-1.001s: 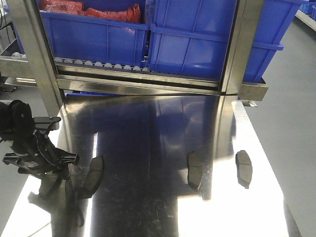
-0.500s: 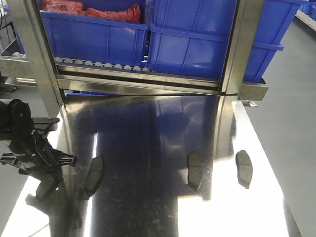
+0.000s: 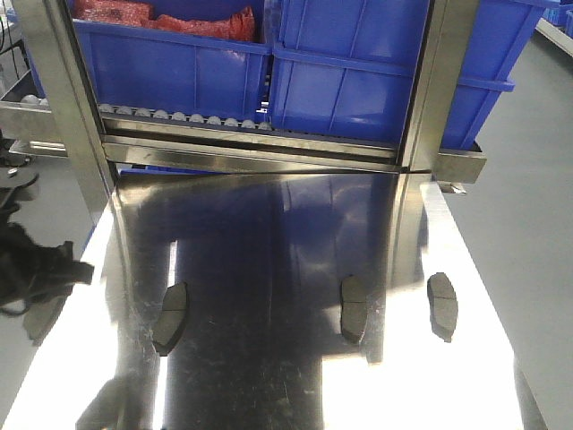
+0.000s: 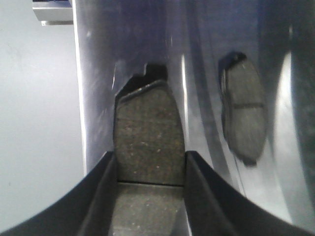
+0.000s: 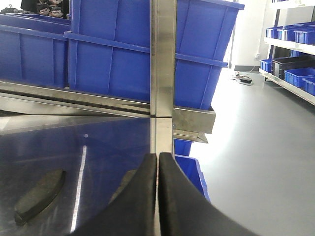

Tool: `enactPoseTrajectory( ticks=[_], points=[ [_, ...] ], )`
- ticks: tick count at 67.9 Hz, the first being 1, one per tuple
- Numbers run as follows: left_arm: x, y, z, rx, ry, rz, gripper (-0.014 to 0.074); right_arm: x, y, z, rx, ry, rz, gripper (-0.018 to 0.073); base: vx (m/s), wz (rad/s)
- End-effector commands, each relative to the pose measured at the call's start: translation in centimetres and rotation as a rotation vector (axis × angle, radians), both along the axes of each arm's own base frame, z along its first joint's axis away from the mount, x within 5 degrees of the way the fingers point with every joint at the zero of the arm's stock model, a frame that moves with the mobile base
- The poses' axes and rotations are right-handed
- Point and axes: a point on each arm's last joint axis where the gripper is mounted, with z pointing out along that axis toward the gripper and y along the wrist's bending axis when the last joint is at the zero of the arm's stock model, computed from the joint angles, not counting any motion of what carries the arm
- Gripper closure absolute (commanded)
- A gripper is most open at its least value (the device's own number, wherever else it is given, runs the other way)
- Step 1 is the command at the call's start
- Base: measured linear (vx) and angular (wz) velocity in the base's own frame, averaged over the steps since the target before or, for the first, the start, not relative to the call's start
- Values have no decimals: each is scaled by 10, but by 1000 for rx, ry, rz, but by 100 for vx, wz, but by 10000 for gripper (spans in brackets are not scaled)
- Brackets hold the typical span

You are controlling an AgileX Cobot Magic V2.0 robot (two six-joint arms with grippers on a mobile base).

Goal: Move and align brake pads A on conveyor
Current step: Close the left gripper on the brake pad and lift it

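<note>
When viewed from the left wrist, shows the left gripper (image 4: 150, 157) clamped on the held brake pad (image 4: 147, 123), one dark finger (image 4: 98, 196) pressed to each long side and the centre groove running across between them. Finds that pad close inside the left edge of the steel table (image 4: 133, 39), with a dark reflection just past its far end. Finds the left pad (image 4: 243, 115) lying flat on the table just to the right, apart from the fingers. From the front, reduces this gripper to a dark blur at the table's left edge. From the right wrist, shows the right gripper (image 5: 158, 157) with both fingers pressed together and nothing between them, well above the table's height near its right edge, and a nearby pad (image 5: 39, 196) flat on the steel to its left; cannot tell which one. Farther on, lines up three in a loose row across the table: the left pad near the left edge, the middle pad (image 3: 354, 309) right of centre, the right pad (image 3: 442, 306) near the right edge, each flat, lengthwise away, well apart. Past the far edge, meets two steel posts (image 3: 67, 98), a roller rail (image 3: 179, 116) between them and blue bins (image 3: 358, 63) above it, the left bin holding something red (image 3: 161, 18).
</note>
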Motion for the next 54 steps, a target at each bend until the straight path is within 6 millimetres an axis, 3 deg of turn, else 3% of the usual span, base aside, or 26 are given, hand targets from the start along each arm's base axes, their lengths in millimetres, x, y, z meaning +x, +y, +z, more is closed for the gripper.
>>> enactPoseTrajectory(
  ticks=[1, 17, 34, 54],
  points=[
    [-23, 1, 27, -27, -172, 4, 603, -1, 0, 3, -13, -74, -2, 571, 0, 0],
    [-82, 9, 32, -46, -377, 9, 603, -1, 0, 3, -13, -74, -2, 571, 0, 0],
    [-136, 16, 25, -66, -528, 13, 603, -1, 0, 3, -13, -74, -2, 571, 0, 0],
    [-165, 20, 25, -88, -713, 19, 603, -1, 0, 3, -13, -74, -2, 571, 0, 0]
  ],
)
